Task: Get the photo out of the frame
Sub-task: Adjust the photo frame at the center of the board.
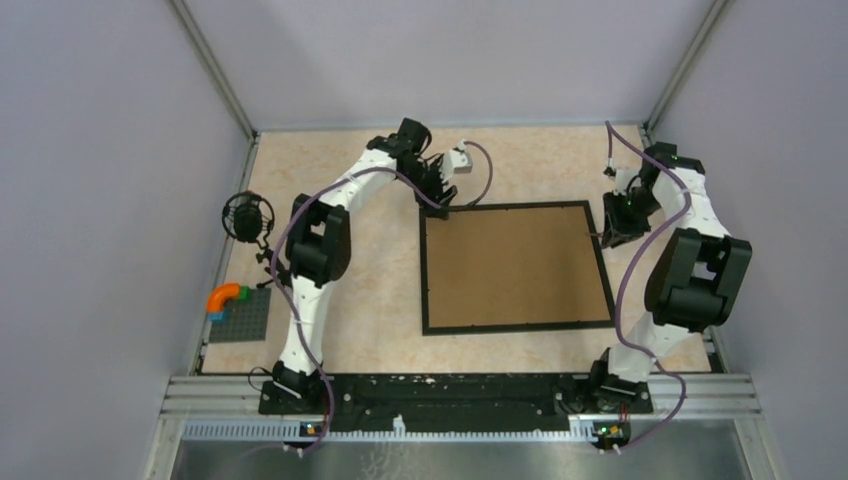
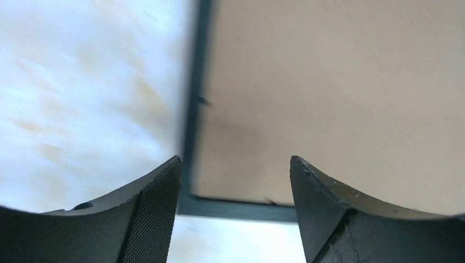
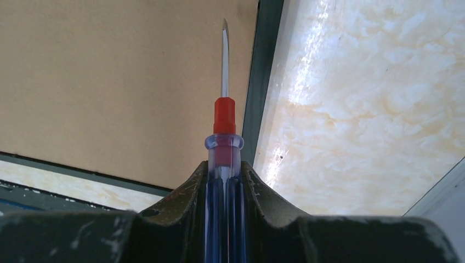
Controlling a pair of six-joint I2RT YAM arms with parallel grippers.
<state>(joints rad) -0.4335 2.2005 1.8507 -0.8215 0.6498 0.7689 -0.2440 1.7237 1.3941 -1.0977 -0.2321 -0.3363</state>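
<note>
Brown board [image 1: 510, 265] faces up, filling the frame [image 1: 515, 325], one thin black rectangle lying flat, centre-right on the marbled table [image 1: 370, 290]. The photo is not visible in any view; only the board side shows.

L wrist view: blurred; only a corner of the frame [image 2: 189, 126] and part of the board [image 2: 329, 98] show, the rest cut off. A small dark mark sits at the rim's inner edge, too soft to identify.

R wrist view: two rim strips [image 3: 262, 82] and part of the board [image 3: 109, 82] are seen, the rest cut off by the picture's edge and the fingers.

Left gripper [image 1: 440, 195] is at the frame's far-left corner. Its fingers [image 2: 148, 219] stand wide apart with nothing between them; the corner shows through the gap. Whether they touch the rim can't be told.

Right gripper [image 1: 615, 230] is at the frame's right edge, far end. It is clamped [image 3: 225, 167] on one screwdriver [image 3: 224, 142] with a clear blue handle, red collar and bare metal shaft. The tip points over the board just inside the rim; contact unclear. The tool is barely discernible from above.

Count: 2 arms, 2 grippers, 1 frame, 1 board, 1 screwdriver.

Surroundings, well apart at the table's left edge: 1 black round caged object [image 1: 247, 216] and 1 grey baseplate [image 1: 240, 316] carrying a few bricks [image 1: 225, 297] (orange, green, blue).
</note>
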